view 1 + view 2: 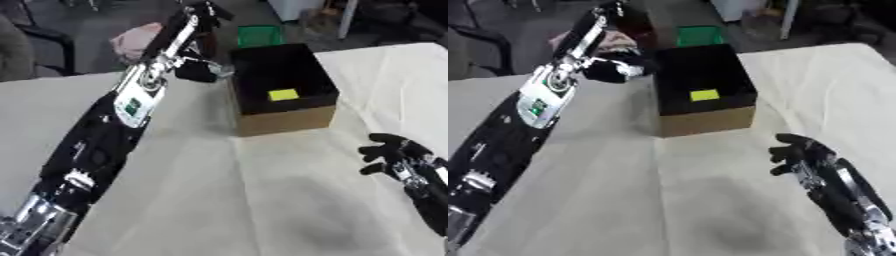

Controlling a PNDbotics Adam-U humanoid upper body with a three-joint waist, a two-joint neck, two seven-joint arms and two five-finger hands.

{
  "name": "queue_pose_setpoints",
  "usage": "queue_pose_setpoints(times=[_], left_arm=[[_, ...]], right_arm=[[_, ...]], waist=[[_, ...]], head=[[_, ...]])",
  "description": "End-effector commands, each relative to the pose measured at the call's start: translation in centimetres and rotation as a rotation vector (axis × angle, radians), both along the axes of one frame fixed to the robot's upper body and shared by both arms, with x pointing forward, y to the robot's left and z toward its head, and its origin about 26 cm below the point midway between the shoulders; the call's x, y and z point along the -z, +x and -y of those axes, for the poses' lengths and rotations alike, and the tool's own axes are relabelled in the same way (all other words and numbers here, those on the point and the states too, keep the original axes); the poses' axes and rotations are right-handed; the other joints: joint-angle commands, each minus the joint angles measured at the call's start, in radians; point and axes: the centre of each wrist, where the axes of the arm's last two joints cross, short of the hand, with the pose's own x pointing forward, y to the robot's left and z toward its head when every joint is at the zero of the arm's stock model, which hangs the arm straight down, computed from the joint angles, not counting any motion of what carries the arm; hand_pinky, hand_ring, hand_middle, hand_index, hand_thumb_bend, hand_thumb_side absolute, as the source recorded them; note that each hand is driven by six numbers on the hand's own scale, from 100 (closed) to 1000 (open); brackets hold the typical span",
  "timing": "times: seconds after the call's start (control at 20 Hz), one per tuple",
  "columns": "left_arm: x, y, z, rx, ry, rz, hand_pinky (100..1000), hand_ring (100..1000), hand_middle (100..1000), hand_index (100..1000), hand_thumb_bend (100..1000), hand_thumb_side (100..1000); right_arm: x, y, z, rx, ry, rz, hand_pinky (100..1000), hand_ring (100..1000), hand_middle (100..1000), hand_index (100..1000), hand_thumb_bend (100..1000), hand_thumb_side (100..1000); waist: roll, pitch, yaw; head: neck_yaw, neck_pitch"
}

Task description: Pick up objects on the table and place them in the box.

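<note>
Box (284,120) on white cloth-covered table (262,200); dark floor behind.

Head stereo pair, downward over shared table (289,200).

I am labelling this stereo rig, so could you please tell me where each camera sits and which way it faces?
Left eye view: in the robot's head, looking down at the table and the box; the left arm crosses the view's left, the right hand is at the right edge.
Right eye view: beside it in the head, same downward aim; the left hand is by the box, more of the right forearm shows.
Both share the box, the yellow thing inside it and both hands.
</note>
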Motion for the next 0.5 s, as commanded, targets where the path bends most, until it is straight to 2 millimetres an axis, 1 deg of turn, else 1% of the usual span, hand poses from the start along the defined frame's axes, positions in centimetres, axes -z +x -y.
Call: queue_pose_setpoints(times=[0.05,0.15,0.2,0.25,0.35,0.5], left_arm=[[-3.1,-1.3,-1.2,0.024,-0.046,0.029,749,718,719,775,646,439],[-3.3,-1.5,-1.2,0.029,-0.051,0.023,749,718,719,775,646,439],[-3.3,-1.5,-1.2,0.029,-0.052,0.021,739,702,699,763,584,459],[-3.2,-1.6,-1.9,0.01,-0.065,0.013,738,700,697,763,578,466],[-3.0,-2.2,-4.0,-0.033,-0.116,0.017,738,697,695,762,568,478],[-1.9,-3.6,-5.5,-0.041,-0.166,0.003,737,692,690,759,553,493]], right_arm=[[-0.7,0.0,0.6,0.017,-0.011,0.024,625,813,560,829,100,609],[-0.7,0.0,0.6,0.017,-0.011,0.024,625,813,560,829,100,609],[-0.7,0.0,0.6,0.018,-0.011,0.024,625,813,560,829,100,601],[-0.7,0.0,0.7,0.028,-0.005,0.029,625,813,560,830,100,601],[-0.8,0.0,1.1,0.05,0.003,0.034,625,813,560,830,100,599],[-0.8,0.0,1.2,0.066,0.014,0.037,626,814,561,830,100,600]], waist=[[-0.006,-0.018,0.001],[-0.006,-0.018,0.002],[-0.006,-0.018,0.002],[-0.006,-0.015,0.012],[-0.008,-0.013,0.043],[-0.012,-0.01,0.066]], head=[[-0.006,0.0],[-0.007,0.0],[-0.007,0.001],[-0.01,0.005],[-0.019,0.014],[-0.021,0.032]])
